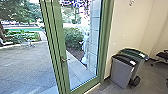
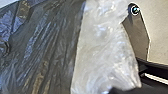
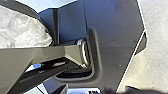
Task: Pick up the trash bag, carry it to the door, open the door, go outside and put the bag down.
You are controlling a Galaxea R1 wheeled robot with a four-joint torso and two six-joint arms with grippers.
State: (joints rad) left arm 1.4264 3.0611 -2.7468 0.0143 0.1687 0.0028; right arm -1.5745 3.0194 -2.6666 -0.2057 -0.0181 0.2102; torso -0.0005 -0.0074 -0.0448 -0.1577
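Observation:
The green-framed glass door [image 1: 64, 72] stands ahead in the head view, with its handle [image 1: 64, 59] on the upright left of the pane. Whether it is ajar I cannot tell. Whitish, see-through plastic of the trash bag [image 2: 105, 52] is large and close in the left wrist view, beside dark crinkled plastic [image 2: 50, 42]. Crumpled pale plastic of the bag [image 3: 22, 30] also shows in the right wrist view, near the robot's own dark plate. What grips the bag is hidden, and the state of both my grippers is unclear.
Right of the door, a grey bin with a dark lid [image 1: 122, 71] stands in front of a green-lidded bin [image 1: 135, 53] by the wall. A dark chair [image 1: 162, 55] is at the far right. Outside lie paving [image 1: 30, 65] and shrubs [image 1: 72, 36]; a whitish shape [image 1: 85, 45] shows in the glass.

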